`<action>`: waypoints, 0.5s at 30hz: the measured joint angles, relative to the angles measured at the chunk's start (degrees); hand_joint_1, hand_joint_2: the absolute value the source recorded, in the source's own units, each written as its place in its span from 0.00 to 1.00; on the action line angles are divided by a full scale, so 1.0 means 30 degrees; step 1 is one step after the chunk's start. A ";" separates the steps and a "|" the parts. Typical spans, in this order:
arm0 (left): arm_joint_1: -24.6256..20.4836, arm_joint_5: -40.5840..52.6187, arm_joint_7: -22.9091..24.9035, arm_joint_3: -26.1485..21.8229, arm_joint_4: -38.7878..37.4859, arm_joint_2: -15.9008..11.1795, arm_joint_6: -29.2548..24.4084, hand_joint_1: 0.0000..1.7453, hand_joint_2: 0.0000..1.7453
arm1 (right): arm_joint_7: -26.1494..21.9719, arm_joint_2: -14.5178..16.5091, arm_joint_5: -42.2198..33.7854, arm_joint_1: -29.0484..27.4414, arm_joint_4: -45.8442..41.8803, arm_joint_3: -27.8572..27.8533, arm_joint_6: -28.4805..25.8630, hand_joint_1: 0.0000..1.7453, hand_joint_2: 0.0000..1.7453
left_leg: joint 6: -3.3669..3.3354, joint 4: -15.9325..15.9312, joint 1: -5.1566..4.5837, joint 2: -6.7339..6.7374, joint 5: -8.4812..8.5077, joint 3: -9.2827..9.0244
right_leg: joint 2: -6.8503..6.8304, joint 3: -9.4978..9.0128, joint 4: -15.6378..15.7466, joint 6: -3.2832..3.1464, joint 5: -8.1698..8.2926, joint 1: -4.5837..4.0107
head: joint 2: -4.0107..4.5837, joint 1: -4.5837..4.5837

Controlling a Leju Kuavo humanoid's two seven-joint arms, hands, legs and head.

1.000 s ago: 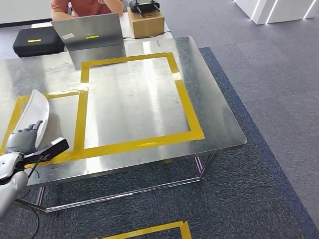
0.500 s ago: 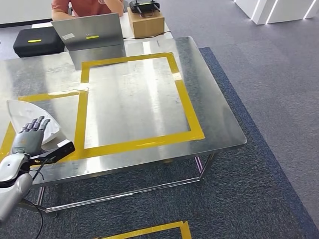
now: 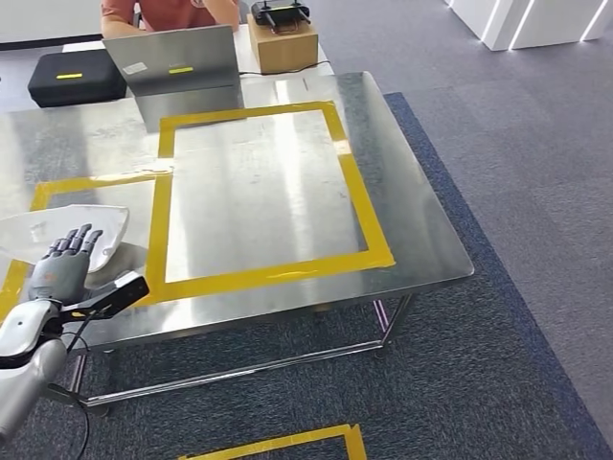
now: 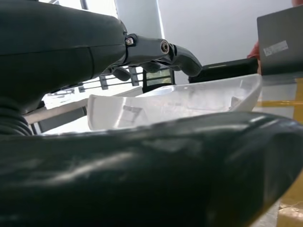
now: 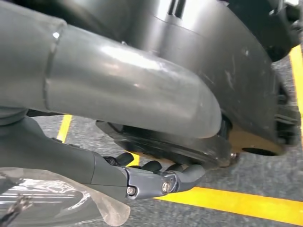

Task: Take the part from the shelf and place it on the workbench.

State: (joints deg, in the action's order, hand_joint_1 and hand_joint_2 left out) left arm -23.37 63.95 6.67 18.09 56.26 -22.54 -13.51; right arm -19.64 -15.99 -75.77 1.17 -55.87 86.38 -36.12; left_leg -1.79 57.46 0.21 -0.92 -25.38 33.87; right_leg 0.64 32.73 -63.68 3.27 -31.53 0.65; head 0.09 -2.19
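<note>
The white curved part (image 3: 69, 233) lies flat on the steel workbench (image 3: 289, 192), inside the smaller yellow-taped area at its left end. My left hand (image 3: 60, 266) hovers at the part's near edge with its fingers spread and nothing in them. In the left wrist view the part (image 4: 185, 99) rests on the table between the dark fingers (image 4: 168, 49) and the thick thumb (image 4: 150, 165), apart from both. My right hand (image 5: 150, 182) hangs over the carpet beside my body, fingers loosely extended and holding nothing.
At the table's far edge stand a grey laptop (image 3: 181, 62), a black case (image 3: 76, 77) and a cardboard box (image 3: 282, 43) with a controller on top; a person (image 3: 166, 11) sits behind them. Yellow tape (image 3: 289, 443) marks the carpet near my feet.
The part was upright in my left hand; it has tipped over and now lies flat on the workbench. My left hand has let go and spread its fingers.
</note>
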 joint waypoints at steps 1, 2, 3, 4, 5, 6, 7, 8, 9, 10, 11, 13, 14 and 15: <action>0.0002 0.0000 0.0000 -0.0013 0.0085 -0.0020 -0.0002 0.00 0.00 | 0.0015 -0.0007 -0.0007 -0.0008 -0.0025 0.0000 -0.0002 0.00 0.00 | 0.0113 0.0080 -0.0007 -0.0030 0.0026 0.0089 | 0.0053 -0.0594 0.1078 -0.0034 0.0337 0.0022 | 0.0000 -0.0013; 0.0003 0.0000 0.0000 -0.0027 0.0162 -0.0047 -0.0002 0.00 0.00 | 0.0018 -0.0013 -0.0009 -0.0019 -0.0056 0.0000 -0.0013 0.00 0.00 | 0.0247 0.0166 -0.0033 -0.0063 0.0072 0.0198 | 0.0100 -0.0918 0.1736 -0.0104 0.0453 0.0031 | 0.0000 -0.0029; 0.0008 -0.0002 0.0000 -0.0040 0.0226 -0.0078 -0.0002 0.00 0.00 | 0.0013 -0.0015 -0.0007 -0.0026 -0.0091 0.0002 -0.0026 0.00 0.00 | 0.0383 0.0229 -0.0059 -0.0092 0.0153 0.0313 | 0.0144 -0.0968 0.1911 -0.0236 0.0427 0.0008 | 0.0000 -0.0040; 0.0024 -0.0006 0.0000 -0.0045 0.0266 -0.0100 0.0002 0.00 0.00 | 0.0000 -0.0018 -0.0006 -0.0030 -0.0129 0.0004 -0.0040 0.00 0.00 | 0.0497 0.0270 -0.0057 -0.0105 0.0252 0.0403 | 0.0151 -0.0841 0.1902 -0.0426 0.0515 -0.0007 | 0.0000 -0.0049; 0.0065 -0.0036 0.0000 -0.0047 0.0307 -0.0122 0.0011 0.00 0.00 | -0.0007 -0.0018 -0.0015 -0.0026 -0.0162 0.0007 -0.0067 0.00 0.00 | 0.0601 0.0315 -0.0035 -0.0104 0.0273 0.0484 | 0.0120 -0.0718 0.1912 -0.0612 0.0592 0.0004 | 0.0000 -0.0053; 0.0129 -0.0076 0.0000 -0.0049 0.0373 -0.0149 0.0024 0.00 0.00 | -0.0014 -0.0020 -0.0036 -0.0023 -0.0198 0.0009 -0.0096 0.00 0.00 | 0.0700 0.0488 -0.0006 -0.0071 0.0073 0.0599 | 0.0090 -0.0604 0.1915 -0.0808 0.0717 0.0011 | 0.0000 -0.0036; 0.0212 -0.0137 0.0000 -0.0055 0.0479 -0.0173 0.0040 0.00 0.00 | -0.0024 -0.0022 -0.0064 -0.0022 -0.0235 0.0009 -0.0140 0.00 0.00 | 0.0793 0.0978 0.0022 -0.0034 -0.0418 0.0795 | 0.0046 -0.0478 0.1934 -0.0996 0.0846 0.0023 | 0.0000 -0.0018; 0.0305 -0.0224 0.0000 -0.0066 0.0614 -0.0193 0.0060 0.00 0.00 | -0.0033 -0.0024 -0.0098 -0.0021 -0.0273 0.0009 -0.0189 0.00 0.00 | 0.0880 0.1848 0.0050 0.0008 -0.1160 0.1092 | -0.0001 -0.0329 0.1951 -0.1149 0.0977 0.0029 | 0.0000 0.0007; 0.0410 -0.0295 0.0000 -0.0080 0.0761 -0.0207 0.0082 0.00 0.00 | -0.0040 -0.0025 -0.0148 -0.0026 -0.0295 0.0007 -0.0237 0.00 0.00 | 0.0949 0.3052 0.0062 0.0041 -0.2030 0.1459 | -0.0039 -0.0164 0.1947 -0.1246 0.1098 0.0000 | 0.0000 0.0033; 0.0525 -0.0364 0.0000 -0.0095 0.0900 -0.0209 0.0100 0.00 0.00 | -0.0044 -0.0025 -0.0188 -0.0031 -0.0310 0.0007 -0.0273 0.00 0.00 | 0.0988 0.4312 0.0073 0.0047 -0.2780 0.1793 | -0.0077 0.0014 0.1939 -0.1305 0.1227 -0.0034 | 0.0000 0.0037; 0.0650 -0.0417 0.0000 -0.0107 0.1011 -0.0209 0.0118 0.00 0.00 | -0.0045 -0.0025 -0.0224 -0.0034 -0.0324 0.0007 -0.0293 0.00 0.00 | 0.0999 0.5248 0.0077 0.0050 -0.3233 0.1963 | -0.0105 0.0200 0.1928 -0.1324 0.1359 -0.0072 | 0.0000 0.0037; 0.0855 -0.0455 0.0000 -0.0129 0.1204 -0.0218 0.0137 0.00 0.00 | -0.0044 -0.0025 -0.0253 -0.0037 -0.0366 0.0007 -0.0311 0.00 0.00 | 0.0915 0.5191 0.0069 0.0052 -0.3048 0.1362 | -0.0159 0.0569 0.1905 -0.1329 0.1630 -0.0153 | 0.0000 0.0035; 0.0905 -0.0463 0.0000 -0.0140 0.1302 -0.0238 0.0140 0.00 0.00 | -0.0045 -0.0025 -0.0257 -0.0034 -0.0397 0.0007 -0.0317 0.00 0.00 | 0.0819 0.4134 0.0052 0.0055 -0.2562 0.0556 | -0.0183 0.0726 0.1899 -0.1313 0.1761 -0.0191 | 0.0000 0.0035; 0.0924 -0.0481 0.0000 -0.0162 0.1426 -0.0282 0.0140 0.00 0.00 | -0.0044 -0.0025 -0.0264 -0.0027 -0.0433 0.0007 -0.0328 0.00 0.00 | 0.0681 0.2682 0.0011 0.0072 -0.2162 -0.0432 | -0.0211 0.0851 0.1894 -0.1283 0.1889 -0.0223 | 0.0000 0.0031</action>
State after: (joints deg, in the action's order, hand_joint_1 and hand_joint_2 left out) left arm -20.60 62.51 6.67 17.60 60.53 -23.39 -13.09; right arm -19.77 -16.06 -76.56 1.09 -57.17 86.40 -37.11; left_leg 0.25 65.51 0.25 -0.71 -31.86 32.58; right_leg 0.01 35.28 -58.00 -0.58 -25.86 -0.02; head 0.09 -2.10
